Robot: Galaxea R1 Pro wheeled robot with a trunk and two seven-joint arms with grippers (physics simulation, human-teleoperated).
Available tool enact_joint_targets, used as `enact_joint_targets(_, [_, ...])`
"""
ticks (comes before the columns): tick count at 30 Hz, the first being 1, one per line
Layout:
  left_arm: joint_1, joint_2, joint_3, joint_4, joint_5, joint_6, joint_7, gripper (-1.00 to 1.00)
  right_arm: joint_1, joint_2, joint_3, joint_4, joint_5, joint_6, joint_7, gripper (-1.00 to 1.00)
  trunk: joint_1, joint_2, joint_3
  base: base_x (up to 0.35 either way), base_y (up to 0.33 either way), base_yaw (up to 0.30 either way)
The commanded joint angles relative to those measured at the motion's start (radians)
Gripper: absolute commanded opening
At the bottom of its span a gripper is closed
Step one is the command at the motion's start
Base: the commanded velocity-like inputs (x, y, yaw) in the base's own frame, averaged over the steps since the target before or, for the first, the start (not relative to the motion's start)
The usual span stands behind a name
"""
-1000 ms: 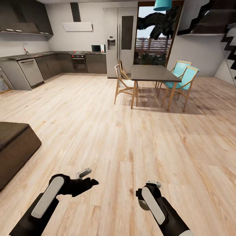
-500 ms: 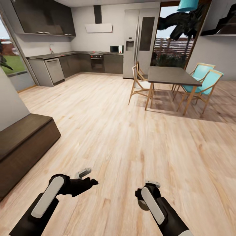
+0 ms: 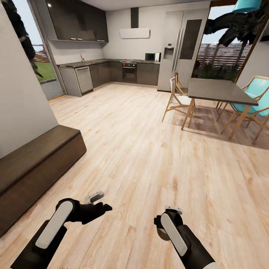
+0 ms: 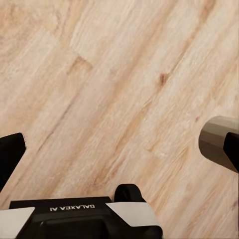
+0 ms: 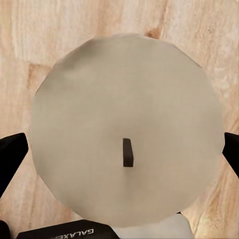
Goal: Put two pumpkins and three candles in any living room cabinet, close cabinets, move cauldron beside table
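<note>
We log one candle, beige disc top, short dark wick, held in right gripper jaws; left gripper jaws wide, marked "GALAXEA AI"

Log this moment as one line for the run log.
phase: in transit over wood floor | right gripper: jaws shut on candle | left gripper: jaws open, empty | cabinet: ahead-left, closed | dining table: ahead-right
</note>
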Motion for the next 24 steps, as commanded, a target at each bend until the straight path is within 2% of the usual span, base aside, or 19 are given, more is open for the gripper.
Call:
enact_joint_targets(1, [-0.001,0.0,-0.002,-0.001,0.009,0.0,0.01,1.0,-0.001,0.0,0.001,-0.001,-0.009,0.002,-0.01,-1.0,-0.004,0.007,0.002,0.0,0.0,0.291])
enact_joint_targets(11, [-0.001,0.0,-0.002,-0.001,0.01,0.0,0.01,1.0,-0.001,0.0,0.002,0.0,-0.009,0.0,-0.01,-1.0,-0.042,0.077,0.034,0.0,0.0,0.291])
enact_joint_targets(24, [-0.001,0.0,-0.002,-0.001,0.01,0.001,0.009,1.0,-0.001,0.0,0.003,0.0,-0.009,0.0,-0.01,-1.0,-0.042,0.077,0.034,0.0,0.0,0.291])
